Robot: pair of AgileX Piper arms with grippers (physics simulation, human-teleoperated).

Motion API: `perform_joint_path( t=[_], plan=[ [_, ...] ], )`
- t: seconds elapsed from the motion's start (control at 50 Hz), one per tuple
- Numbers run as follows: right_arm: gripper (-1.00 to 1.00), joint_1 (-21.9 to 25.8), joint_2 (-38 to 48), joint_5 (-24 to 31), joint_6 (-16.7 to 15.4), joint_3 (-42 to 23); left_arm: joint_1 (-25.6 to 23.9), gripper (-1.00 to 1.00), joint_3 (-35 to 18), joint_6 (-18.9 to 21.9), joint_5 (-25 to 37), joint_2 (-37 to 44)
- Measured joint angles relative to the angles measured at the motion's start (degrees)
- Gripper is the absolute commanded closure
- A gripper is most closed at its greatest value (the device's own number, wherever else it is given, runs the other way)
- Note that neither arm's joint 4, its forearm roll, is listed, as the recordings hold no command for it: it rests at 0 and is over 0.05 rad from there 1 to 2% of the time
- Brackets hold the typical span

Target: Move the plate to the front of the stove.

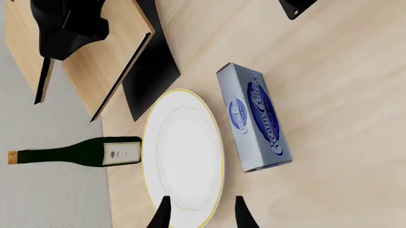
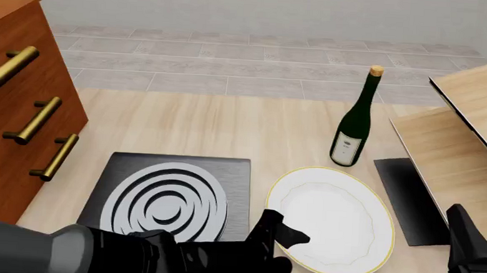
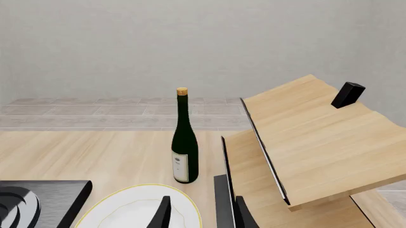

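Note:
The white plate [image 2: 333, 220] with its thin gold rim lies flat on the table, just right of the black stove [image 2: 167, 199] with silver ring burner. My left gripper [image 2: 285, 232] reaches in from the lower left and hovers at the plate's near-left rim. In the left wrist view, the left gripper [image 1: 203, 216] is open: one finger over the plate [image 1: 184, 152], the other over bare table beside it. My right gripper [image 2: 471, 258] sits at the lower right, apart from the plate. It is open [image 3: 203, 216] and holds nothing.
A green wine bottle [image 2: 353, 126] stands just behind the plate. A plain black panel [image 2: 409, 200] lies to its right, under a wooden shelf [image 2: 469, 129]. A cream cheese box [image 1: 254, 118] lies beside the plate. A wooden drawer cabinet [image 2: 20, 100] flanks the stove's left.

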Motion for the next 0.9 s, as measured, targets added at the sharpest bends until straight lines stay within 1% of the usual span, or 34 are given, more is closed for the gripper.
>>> perform_joint_path(
  t=[0.5, 0.9],
  plan=[
    [-1.0, 0.0, -0.02, 0.02, -0.01, 0.0, 0.37, -1.0, -0.54, -0.09, -3.33, 4.42],
    [-1.0, 0.0, -0.02, 0.02, 0.0, 0.0, 1.58, -1.0, -1.61, 0.18, -6.19, 8.84]
  ],
)
